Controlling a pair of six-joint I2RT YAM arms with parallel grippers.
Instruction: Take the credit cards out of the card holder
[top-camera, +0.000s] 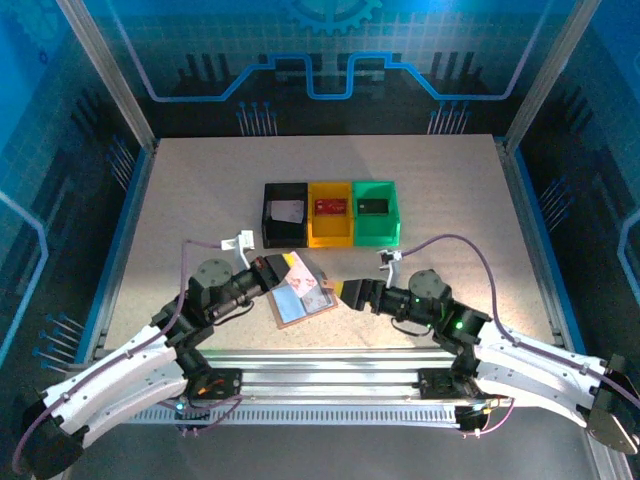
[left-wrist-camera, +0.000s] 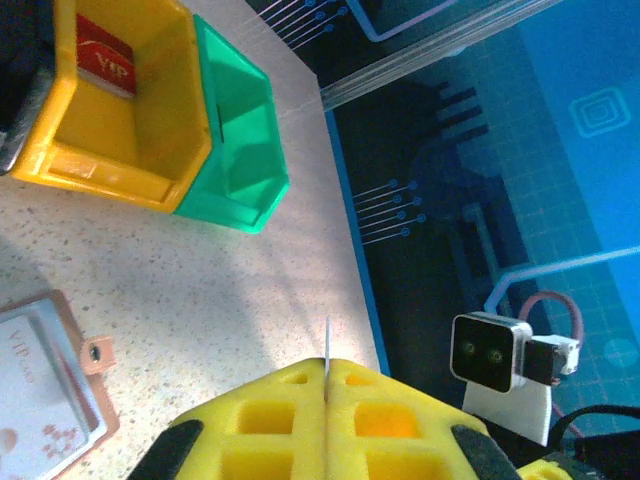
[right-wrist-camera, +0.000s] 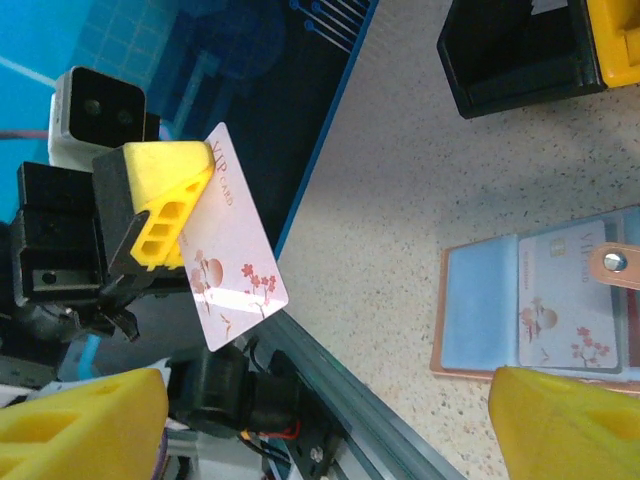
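1. The card holder (top-camera: 300, 303) lies open and flat on the table (top-camera: 450, 200), near the front edge between the two arms. A second flowered card (right-wrist-camera: 565, 300) sits in its pale inner pocket, and the snap tab (right-wrist-camera: 612, 265) reaches over that card's top corner.
2. The left gripper (left-wrist-camera: 327, 400) has its yellow pads pressed together on a white flowered card (right-wrist-camera: 235, 250). It pinches the card at one end and holds it off the table, tilted, over the middle of the holder's far edge.
3. The right gripper (top-camera: 350, 292) hangs just right of the holder without touching it. Its fingers are spread wide with nothing between them.
4. Farther back, three bins stand touching in a row:
   - The black bin (top-camera: 272, 232) holds a whitish card (top-camera: 288, 210).
   - The yellow bin (top-camera: 330, 235) holds a red card (top-camera: 330, 207).
   - The green bin (top-camera: 377, 232) holds a black card (top-camera: 372, 207).
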